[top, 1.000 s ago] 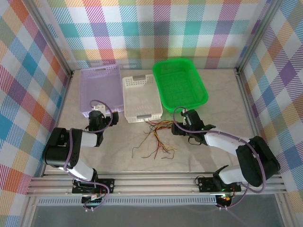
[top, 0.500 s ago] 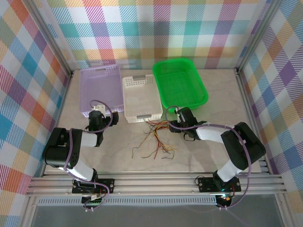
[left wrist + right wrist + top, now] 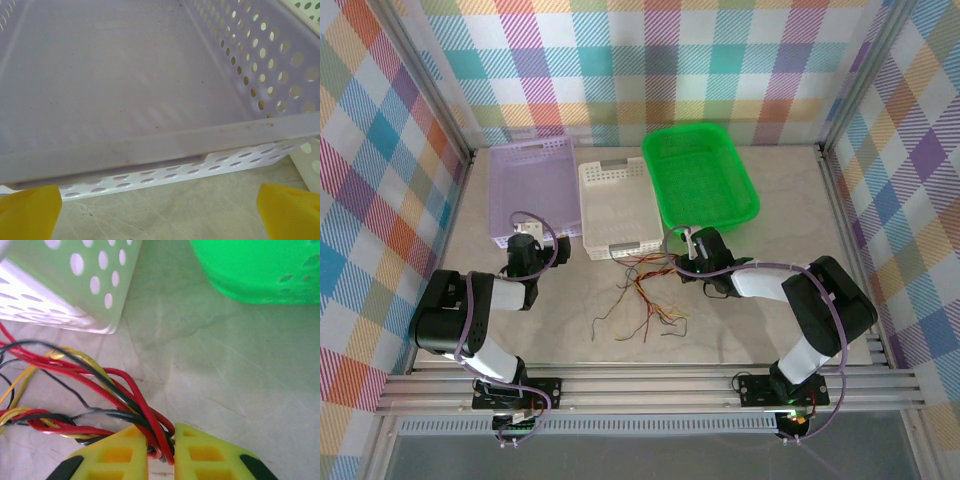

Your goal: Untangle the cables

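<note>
Red, black and yellow, the thin flexible cables (image 3: 642, 293) lie in one loose tangle near the middle of the pale marbled table top (image 3: 770, 320), just at 6 o'clock of the white perforated plastic basket (image 3: 618, 210). Their loose ends fan out toward 6 and 7 o'clock. At about 2 o'clock of the tangle the right gripper (image 3: 678, 263) has its jaws pinched together on a bunch of red and black strands, which the right wrist view shows running between the yellow fingers (image 3: 120, 455). The glossy green plastic basket (image 3: 700, 185) sits at 12 o'clock of that gripper. Well apart, at 9 o'clock of the tangle, the left gripper (image 3: 525, 232) faces the near wall of the lilac perforated plastic basket (image 3: 530, 190), its jaws spread wide and holding nothing. I judge the work barely begun: one end of the bundle is gripped, but every strand remains crossed with the others, none is laid out alone, and none lies in a basket.
</note>
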You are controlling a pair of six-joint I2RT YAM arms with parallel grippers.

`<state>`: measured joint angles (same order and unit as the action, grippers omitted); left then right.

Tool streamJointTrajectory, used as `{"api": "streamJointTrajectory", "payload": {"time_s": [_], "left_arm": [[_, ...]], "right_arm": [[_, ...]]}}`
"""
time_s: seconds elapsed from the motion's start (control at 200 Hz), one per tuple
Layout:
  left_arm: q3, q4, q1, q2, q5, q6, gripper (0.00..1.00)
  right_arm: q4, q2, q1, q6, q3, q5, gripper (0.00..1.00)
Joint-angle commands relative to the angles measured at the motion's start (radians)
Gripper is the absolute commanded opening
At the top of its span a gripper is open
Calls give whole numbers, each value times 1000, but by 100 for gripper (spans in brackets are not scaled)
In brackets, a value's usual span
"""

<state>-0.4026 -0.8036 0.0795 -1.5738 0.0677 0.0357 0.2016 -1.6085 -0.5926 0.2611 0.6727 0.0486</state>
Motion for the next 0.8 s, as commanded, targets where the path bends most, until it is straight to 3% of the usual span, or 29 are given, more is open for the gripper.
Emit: {"api": "streamJointTrajectory", "payload": {"time_s": [0.0, 0.145, 0.525, 0.795], "left_arm": [[-19, 0, -9, 8, -8, 9, 100], [-19, -2, -9, 8, -8, 10, 100], [-14, -9, -8, 13, -9, 9, 100], [-50, 132, -7, 102, -78, 35, 100]], "right_arm": [[43, 3, -12, -19, -21, -53, 9], [62, 18, -15, -19, -41, -75, 0], [59, 181, -19, 1, -105, -144, 0], [23, 372, -24, 34, -180, -211, 0]]}}
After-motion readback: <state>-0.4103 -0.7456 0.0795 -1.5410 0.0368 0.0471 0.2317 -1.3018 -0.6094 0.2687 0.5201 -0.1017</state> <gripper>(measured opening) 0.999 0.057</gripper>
